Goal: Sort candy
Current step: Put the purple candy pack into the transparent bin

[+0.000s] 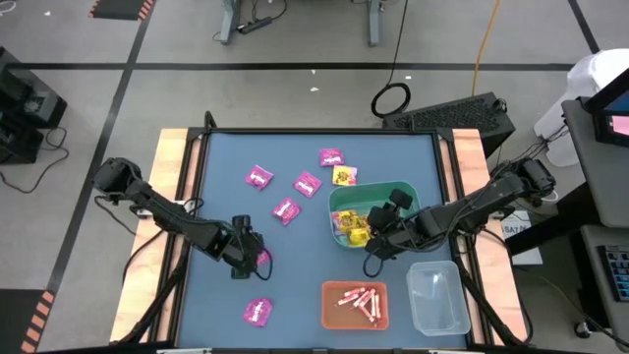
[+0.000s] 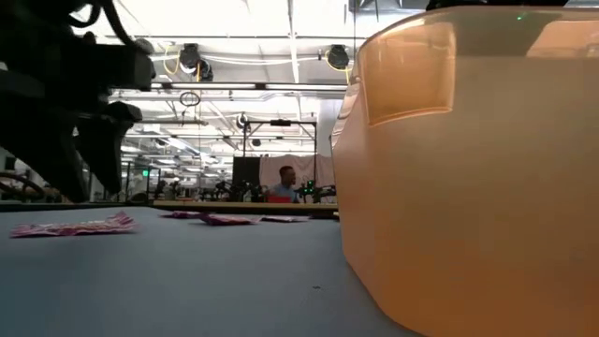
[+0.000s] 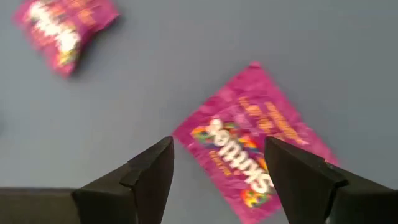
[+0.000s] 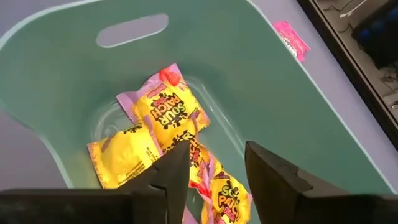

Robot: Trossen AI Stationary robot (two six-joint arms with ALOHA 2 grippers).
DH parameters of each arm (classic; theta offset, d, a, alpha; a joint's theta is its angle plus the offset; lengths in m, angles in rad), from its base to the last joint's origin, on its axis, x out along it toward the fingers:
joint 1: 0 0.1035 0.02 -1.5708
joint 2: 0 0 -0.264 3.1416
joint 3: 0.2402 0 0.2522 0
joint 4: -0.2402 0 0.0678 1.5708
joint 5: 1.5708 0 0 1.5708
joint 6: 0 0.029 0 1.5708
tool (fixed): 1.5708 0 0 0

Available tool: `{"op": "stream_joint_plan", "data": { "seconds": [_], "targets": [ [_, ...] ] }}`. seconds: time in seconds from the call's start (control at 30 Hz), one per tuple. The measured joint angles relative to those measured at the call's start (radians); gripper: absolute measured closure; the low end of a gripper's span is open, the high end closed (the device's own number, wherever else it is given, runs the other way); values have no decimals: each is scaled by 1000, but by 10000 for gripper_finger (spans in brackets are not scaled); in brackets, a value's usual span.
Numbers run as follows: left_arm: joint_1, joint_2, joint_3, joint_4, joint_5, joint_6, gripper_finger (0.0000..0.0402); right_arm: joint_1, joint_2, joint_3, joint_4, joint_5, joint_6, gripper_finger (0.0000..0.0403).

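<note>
Left tool (image 3: 214, 165) is hovering low over the desk (image 1: 226, 182), fingers standing apart and gripping nothing. A purple packet (image 3: 255, 140) is lying flat right under it, partly between the two fingers; its long axis is running diagonally across the wrist view, printed side up. In the high view this packet is showing only as a sliver at the tool's (image 1: 242, 258) edge. Another purple packet (image 1: 257, 311) is sitting near the desk's front edge.

Right tool (image 4: 214, 171) is hanging over the green bin (image 1: 408, 192), fingers parted, nothing between them. Yellow packets (image 4: 165, 115) are lying in the bin's bottom, overlapping, each turned a different way; one is lying directly below the gap between the fingers.

Four more purple packets are lying scattered on the desk behind the left tool: (image 1: 258, 177), (image 1: 308, 184), (image 1: 286, 210), (image 1: 331, 157). One yellow packet (image 1: 344, 177) is lying just beside the bin's far rim. Pink sticks (image 1: 359, 300) are lying in the orange bin (image 1: 330, 315), mostly slanted. Clear bin (image 1: 437, 297) is standing beside it.
</note>
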Motion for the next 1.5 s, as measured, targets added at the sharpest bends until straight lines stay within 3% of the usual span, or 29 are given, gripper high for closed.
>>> {"op": "stream_joint_plan", "data": {
  "seconds": [0.27, 0.43, 0.67, 0.77, 1.27, 1.5],
  "targets": [
    [137, 0, 0, 29, 112, 153, 148, 14, 0, 0, 8, 0, 6, 257],
    [243, 0, -42, 77, 257, 255, 148, 30, 0, 0, 16, 0, 5, 257],
    [330, 0, -97, 137, 333, 307, 154, 47, 0, 0, 16, 5, -1, 257],
    [338, -1, -113, 164, 381, 326, 178, 47, 0, 0, 17, 4, -1, 257],
    [333, 0, -91, 184, 438, 319, 382, 47, 0, 0, 17, 26, -8, 257],
    [311, 0, -87, 183, 434, 274, 396, 47, 0, 0, 24, 32, -10, 257]
  ]
}}
